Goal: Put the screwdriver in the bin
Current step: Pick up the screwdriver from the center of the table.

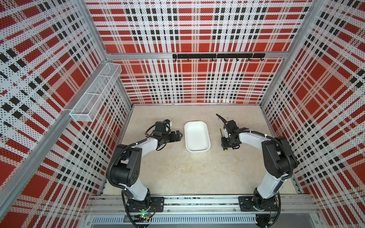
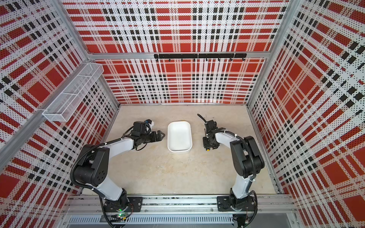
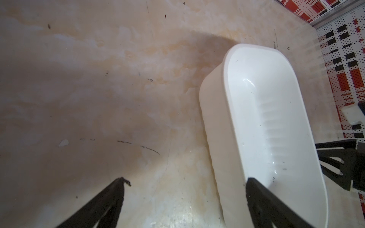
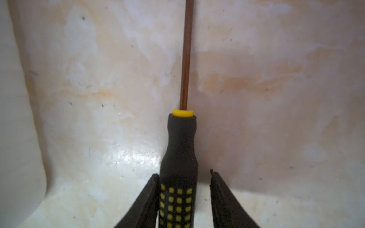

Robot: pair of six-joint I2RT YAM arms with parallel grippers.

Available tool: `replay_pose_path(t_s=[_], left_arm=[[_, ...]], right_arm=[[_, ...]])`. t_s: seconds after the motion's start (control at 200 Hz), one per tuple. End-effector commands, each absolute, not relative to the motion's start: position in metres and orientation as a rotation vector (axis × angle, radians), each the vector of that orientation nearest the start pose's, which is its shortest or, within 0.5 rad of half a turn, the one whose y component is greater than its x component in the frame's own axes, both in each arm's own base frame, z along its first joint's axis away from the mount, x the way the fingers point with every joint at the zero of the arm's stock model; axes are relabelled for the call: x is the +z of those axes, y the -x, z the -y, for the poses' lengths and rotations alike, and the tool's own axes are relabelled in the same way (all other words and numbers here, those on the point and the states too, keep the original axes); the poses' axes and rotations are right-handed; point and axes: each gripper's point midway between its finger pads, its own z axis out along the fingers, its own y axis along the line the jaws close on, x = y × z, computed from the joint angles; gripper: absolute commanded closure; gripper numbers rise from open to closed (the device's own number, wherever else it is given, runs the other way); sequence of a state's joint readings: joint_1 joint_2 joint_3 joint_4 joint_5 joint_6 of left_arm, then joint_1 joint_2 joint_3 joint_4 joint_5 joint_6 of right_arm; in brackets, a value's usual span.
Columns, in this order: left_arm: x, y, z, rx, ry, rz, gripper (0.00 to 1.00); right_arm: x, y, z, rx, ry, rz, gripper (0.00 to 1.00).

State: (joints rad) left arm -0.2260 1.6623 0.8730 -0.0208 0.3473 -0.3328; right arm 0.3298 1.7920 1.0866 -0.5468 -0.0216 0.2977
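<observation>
Standing by the table (image 1: 177,173), I see the screwdriver (image 4: 179,150) lying flat at 3 o'clock of the bin (image 1: 196,136), just beside it and not in it, shaft twd 12 o'clock, yellow cap twd 6. It looks light and stiff. The thin round shaft would prob. slip or roll in a pinch, while the fat black handle w/ yellow dots looks rubbery and carries most of the weight, so that is the place to take it, about mid-handle. The right gripper (image 4: 184,173) is there: it points straight down at the table w/ its jaws straddling the handle. In the right wrist view one finger (image 4: 146,201) sits against the handle and the other (image 4: 227,201) stands a sliver off, so this is not a firm pinch (I would not lift yet). That arm reaches in from abt 5 o'clock, elbow up, wrist folded down. The left gripper (image 3: 185,181) waits at 9 o'clock of the bin, aimed twd 3, jaws spread wide w/ nothing betw. them. The bin is empty and lies parallel to the tool, so I guess no re-turning is needed.
</observation>
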Motion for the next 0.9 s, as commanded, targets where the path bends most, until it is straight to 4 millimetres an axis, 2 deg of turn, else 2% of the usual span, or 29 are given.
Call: replay_pose_path(t_s=[0.0, 0.321, 0.481, 0.732, 0.892], left_arm=[[0.072, -0.400, 0.154, -0.667, -0.058, -2.448, 0.02], [0.068, -0.401, 0.156, -0.665, -0.065, -2.467, 0.02], [0.069, -0.399, 0.160, -0.693, -0.085, -2.465, 0.02], [0.076, -0.397, 0.167, -0.743, -0.120, -2.450, 0.02], [0.081, -0.395, 0.172, -0.782, -0.140, -2.439, 0.02]], right_arm=[[0.019, -0.355, -0.125, 0.122, 0.064, -2.880, 0.59], [0.014, -0.355, -0.127, 0.125, 0.068, -2.906, 0.84], [0.018, -0.355, -0.127, 0.126, 0.064, -2.904, 1.00], [0.033, -0.356, -0.130, 0.152, 0.050, -2.884, 1.00], [0.054, -0.361, -0.129, 0.150, -0.014, -2.871, 1.00]])
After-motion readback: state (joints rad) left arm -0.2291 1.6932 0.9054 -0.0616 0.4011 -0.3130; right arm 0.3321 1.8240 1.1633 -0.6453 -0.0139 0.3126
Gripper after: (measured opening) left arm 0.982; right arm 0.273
